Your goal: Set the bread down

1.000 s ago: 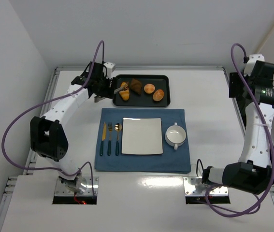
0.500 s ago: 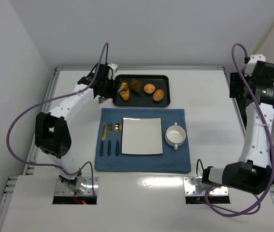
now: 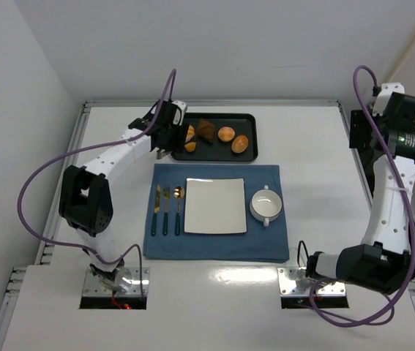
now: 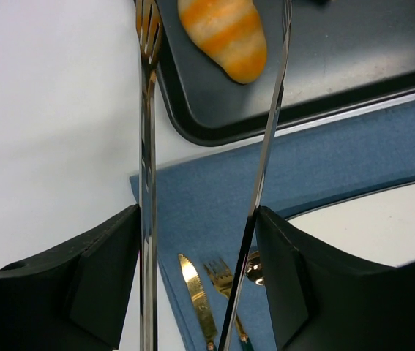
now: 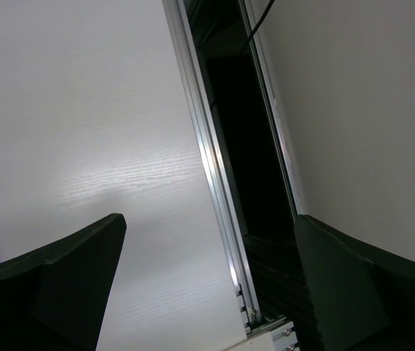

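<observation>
The bread (image 4: 224, 36) is a smooth, glossy oblong roll, golden-yellow with paler bands across it. It lies at the left end of a shallow black tray (image 3: 214, 115) with rounded corners, at the far side of the white desk (image 3: 317, 139). In the same tray, to its right, sit a dark brown pastry (image 3: 206, 129) and two round orange-brown buns (image 3: 233, 139). Nearer the arm bases, a blue cloth mat (image 3: 222, 245) carries a square white plate (image 3: 215, 205), a white two-handled bowl (image 3: 266, 205) and gold-tipped cutlery (image 3: 167, 208).

The left arm reaches far forward, its left hand (image 4: 196, 219) hanging at the tray's left edge. This hand grips thin, shiny metal tongs (image 4: 266, 146), one blade against each finger. The blades stand apart, with their tips to either side of the roll; whether they touch it cannot be told. The right arm is folded upright at the desk's right edge, the right hand (image 5: 208, 219) spread wide over bare desk.

Over the last second, the left hand has slid rightward toward the tray. The bread and the right arm have not moved.
</observation>
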`<act>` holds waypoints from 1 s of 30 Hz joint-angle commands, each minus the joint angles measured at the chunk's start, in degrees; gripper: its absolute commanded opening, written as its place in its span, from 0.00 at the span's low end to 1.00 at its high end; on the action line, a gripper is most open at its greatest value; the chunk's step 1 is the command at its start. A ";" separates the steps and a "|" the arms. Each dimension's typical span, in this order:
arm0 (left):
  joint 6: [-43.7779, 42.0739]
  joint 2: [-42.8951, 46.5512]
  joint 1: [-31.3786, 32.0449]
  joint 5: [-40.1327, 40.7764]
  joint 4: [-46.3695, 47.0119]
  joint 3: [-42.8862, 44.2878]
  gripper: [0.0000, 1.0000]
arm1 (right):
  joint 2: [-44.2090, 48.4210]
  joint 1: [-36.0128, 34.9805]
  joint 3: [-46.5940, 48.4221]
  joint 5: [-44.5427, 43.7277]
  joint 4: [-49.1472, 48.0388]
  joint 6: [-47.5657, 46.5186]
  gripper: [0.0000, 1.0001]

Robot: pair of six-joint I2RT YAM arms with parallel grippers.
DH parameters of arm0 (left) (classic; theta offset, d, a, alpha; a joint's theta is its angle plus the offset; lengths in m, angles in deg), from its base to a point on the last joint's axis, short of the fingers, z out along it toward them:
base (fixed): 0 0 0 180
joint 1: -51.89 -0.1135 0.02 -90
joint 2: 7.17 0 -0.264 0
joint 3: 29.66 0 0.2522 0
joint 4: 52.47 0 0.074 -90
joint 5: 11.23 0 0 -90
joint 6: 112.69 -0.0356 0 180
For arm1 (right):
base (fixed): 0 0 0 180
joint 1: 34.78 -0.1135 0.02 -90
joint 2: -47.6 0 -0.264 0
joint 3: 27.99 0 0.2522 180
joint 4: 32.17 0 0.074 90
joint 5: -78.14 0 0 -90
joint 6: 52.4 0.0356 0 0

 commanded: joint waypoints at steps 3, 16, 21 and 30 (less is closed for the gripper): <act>1.15 -1.38 0.00 0.58 2.50 2.31 0.59 | 0.79 0.45 0.13 0.09 -1.44 0.95 1.00; 0.63 -5.24 0.00 1.63 2.50 3.98 0.57 | 0.26 0.98 1.18 0.09 -1.44 0.95 1.00; 0.63 -7.18 0.00 1.63 2.50 5.30 0.51 | 0.26 0.98 1.18 0.09 -1.44 0.95 1.00; 0.10 -8.76 1.66 3.39 1.97 5.82 0.51 | -0.27 0.98 1.71 0.70 -1.44 0.95 1.00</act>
